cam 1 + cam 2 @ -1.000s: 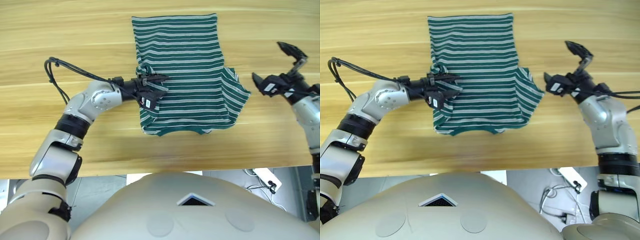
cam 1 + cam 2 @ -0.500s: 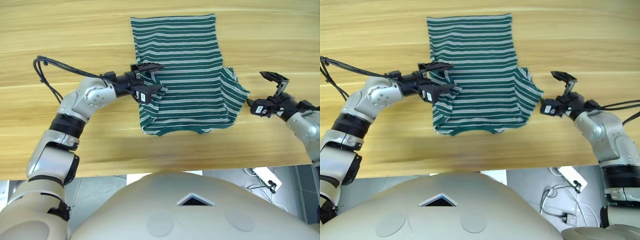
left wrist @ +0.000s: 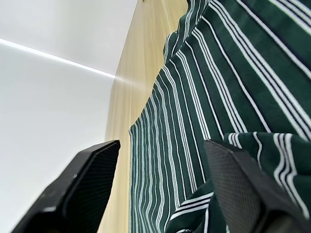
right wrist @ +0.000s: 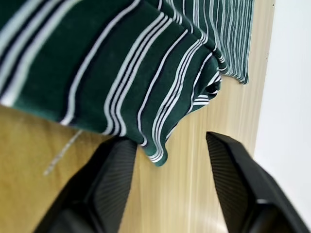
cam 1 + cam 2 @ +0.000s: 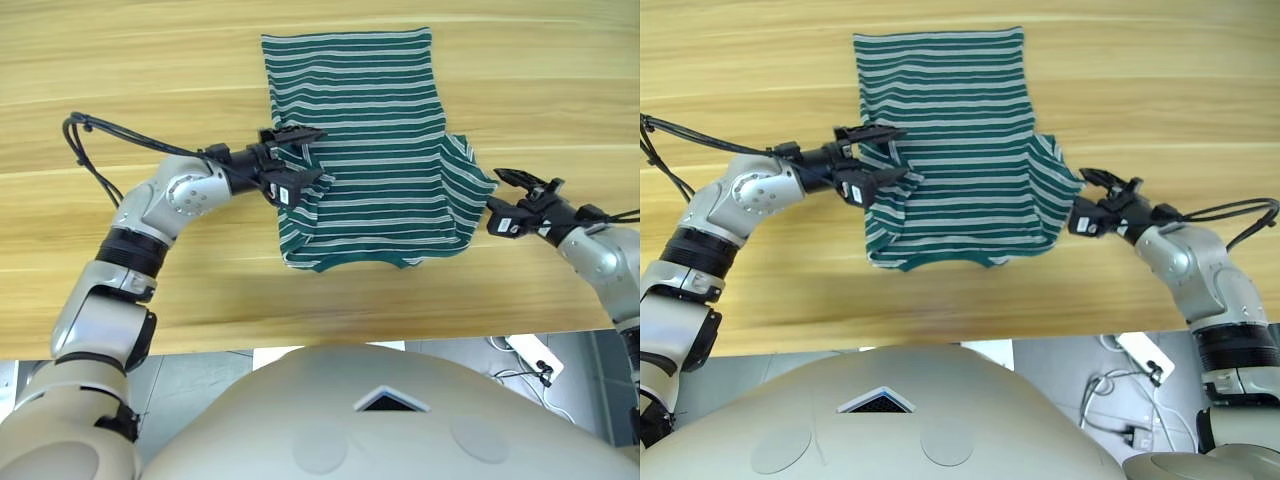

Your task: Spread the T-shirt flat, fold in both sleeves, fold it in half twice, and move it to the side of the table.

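Nearest the robot, close to the front edge of the table [image 5: 400, 300], lies the neckline [image 5: 385, 262] of the T-shirt [image 5: 370, 120]. It is a dark green knit with thin white stripes, resting on pale, smooth-grained wood. The cloth looks thin, light and quite limp. I judge it will sag, wrinkle and trail wherever it is lifted, and it should slide easily on this wood, so a hard pull may drag the whole garment askew.

A little farther out, the right sleeve [image 5: 465, 175] sticks out unfolded, a soft rounded flap with a double-stitched cuff. The right tool [image 5: 493, 198] sits just at that cuff, closing but gripping nothing yet. In its wrist view the cuff's corner lies at the mouth between the ribbed black fingers [image 4: 104, 189]. The cuff edge seems the best place to pinch, taking both layers together.

Across the shirt at about the same depth, the left tool [image 5: 320, 152] hovers over the left side. The sleeve there is already turned in, with a small bunch of cloth at the fold. Its textured fingers [image 3: 87, 179] stand wide apart above the stripes and hold nothing.

Farthest away, the straight bottom hem [image 5: 345, 38] lies flat.
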`<state>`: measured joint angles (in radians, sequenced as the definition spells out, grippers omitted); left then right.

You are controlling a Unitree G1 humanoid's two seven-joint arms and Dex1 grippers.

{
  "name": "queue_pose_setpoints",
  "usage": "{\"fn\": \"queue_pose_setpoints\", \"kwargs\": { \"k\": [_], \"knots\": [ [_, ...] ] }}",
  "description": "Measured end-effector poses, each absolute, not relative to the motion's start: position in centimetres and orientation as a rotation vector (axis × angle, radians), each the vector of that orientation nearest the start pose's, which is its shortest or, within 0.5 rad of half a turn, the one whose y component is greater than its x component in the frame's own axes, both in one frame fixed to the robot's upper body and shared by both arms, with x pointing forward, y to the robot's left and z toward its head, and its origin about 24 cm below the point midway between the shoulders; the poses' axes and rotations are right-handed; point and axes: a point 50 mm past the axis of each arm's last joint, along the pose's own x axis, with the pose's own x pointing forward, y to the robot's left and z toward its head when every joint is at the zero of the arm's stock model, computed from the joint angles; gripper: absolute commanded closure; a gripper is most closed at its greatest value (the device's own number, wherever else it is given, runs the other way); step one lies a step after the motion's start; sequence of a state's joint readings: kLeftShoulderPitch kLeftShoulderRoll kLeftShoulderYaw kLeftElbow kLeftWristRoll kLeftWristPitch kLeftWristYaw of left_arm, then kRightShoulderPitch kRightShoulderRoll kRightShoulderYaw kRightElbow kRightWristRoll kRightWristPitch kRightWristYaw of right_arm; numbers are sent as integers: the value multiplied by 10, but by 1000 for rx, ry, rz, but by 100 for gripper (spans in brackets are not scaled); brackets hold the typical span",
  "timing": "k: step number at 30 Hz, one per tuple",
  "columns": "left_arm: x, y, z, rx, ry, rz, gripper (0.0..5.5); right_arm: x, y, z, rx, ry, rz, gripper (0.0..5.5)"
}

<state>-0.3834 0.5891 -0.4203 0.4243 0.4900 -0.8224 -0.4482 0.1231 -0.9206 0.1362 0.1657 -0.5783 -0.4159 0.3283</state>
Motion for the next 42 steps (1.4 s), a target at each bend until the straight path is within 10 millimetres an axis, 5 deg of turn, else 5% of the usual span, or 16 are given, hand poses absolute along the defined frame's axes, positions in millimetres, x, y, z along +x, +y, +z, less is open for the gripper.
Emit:
{"fn": "queue_pose_setpoints", "kwargs": {
  "k": [11, 26, 33, 42],
  "knots": [
    [269, 141, 54, 1188, -409, -1145, 223, 213, -290, 28, -1421, 282, 721, 549],
    [269, 140, 54, 1186, -420, -1130, 223, 216, -283, 30, -1382, 219, 683, 549],
    [269, 140, 54, 1185, -420, -1129, 223, 221, -256, 62, -1282, -34, 674, 549],
    [269, 139, 53, 1175, -424, -1125, 223, 219, -219, 52, -1234, -86, 829, 549]
  ]
}}
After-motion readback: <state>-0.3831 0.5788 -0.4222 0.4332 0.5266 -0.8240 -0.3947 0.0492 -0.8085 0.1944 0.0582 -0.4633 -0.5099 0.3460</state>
